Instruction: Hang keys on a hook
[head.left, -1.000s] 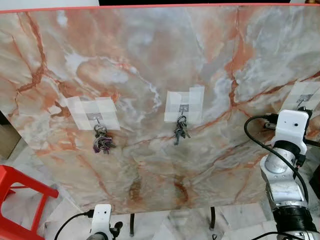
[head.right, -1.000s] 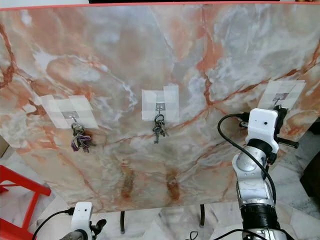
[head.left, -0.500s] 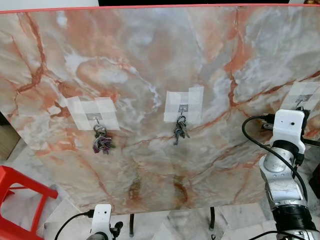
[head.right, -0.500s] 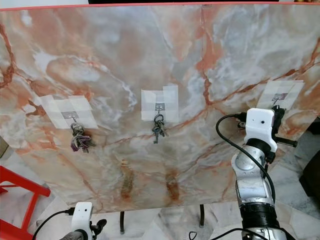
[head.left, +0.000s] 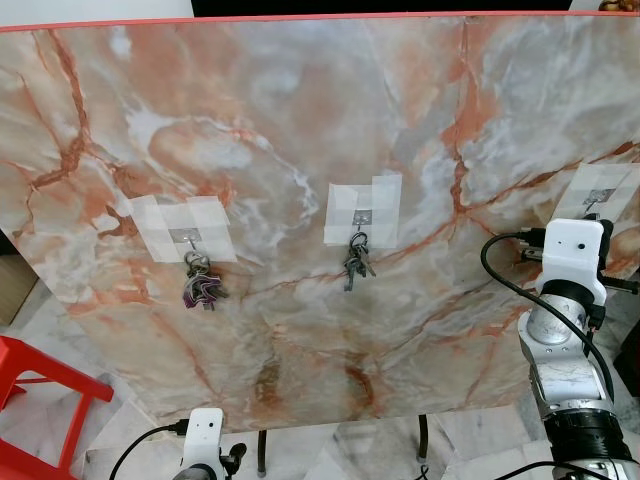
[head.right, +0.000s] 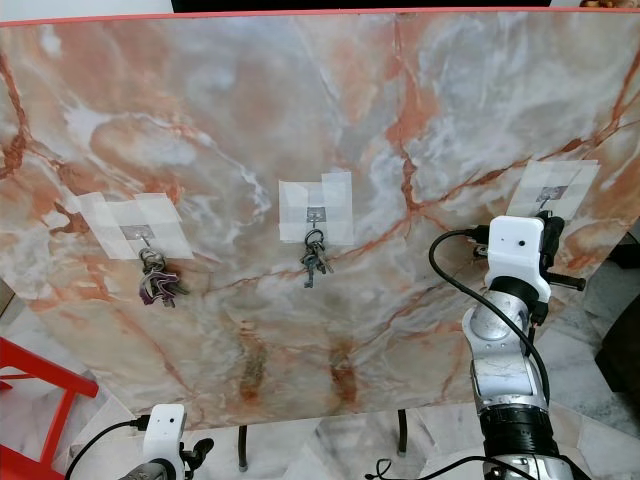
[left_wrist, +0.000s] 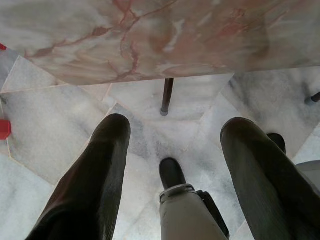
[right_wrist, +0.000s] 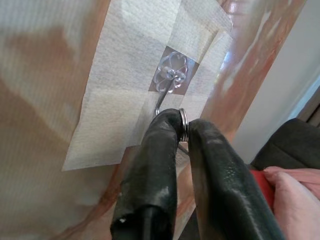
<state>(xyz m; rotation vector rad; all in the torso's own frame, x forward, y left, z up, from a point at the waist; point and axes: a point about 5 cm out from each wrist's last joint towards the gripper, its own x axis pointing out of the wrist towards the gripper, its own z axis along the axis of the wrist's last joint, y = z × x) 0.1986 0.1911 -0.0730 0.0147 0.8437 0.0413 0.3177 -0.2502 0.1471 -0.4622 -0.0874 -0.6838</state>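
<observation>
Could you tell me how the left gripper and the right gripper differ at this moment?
The right gripper is raised at the taped right hook on the marble board; the left gripper hangs low over the floor. The right gripper's fingers are pinched on a key ring just below that hook; the left gripper's fingers stand apart, holding nothing. Both have two long black fingers.

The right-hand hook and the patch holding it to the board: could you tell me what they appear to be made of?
The hook looks like clear plastic and polished metal: a see-through flower-shaped base and a silvery, thin bent stem. The patch looks like matte white fabric or paper tape, finely woven in texture, laid in overlapping strips. The key ring pinched in the right gripper also looks like shiny steel wire.
</observation>
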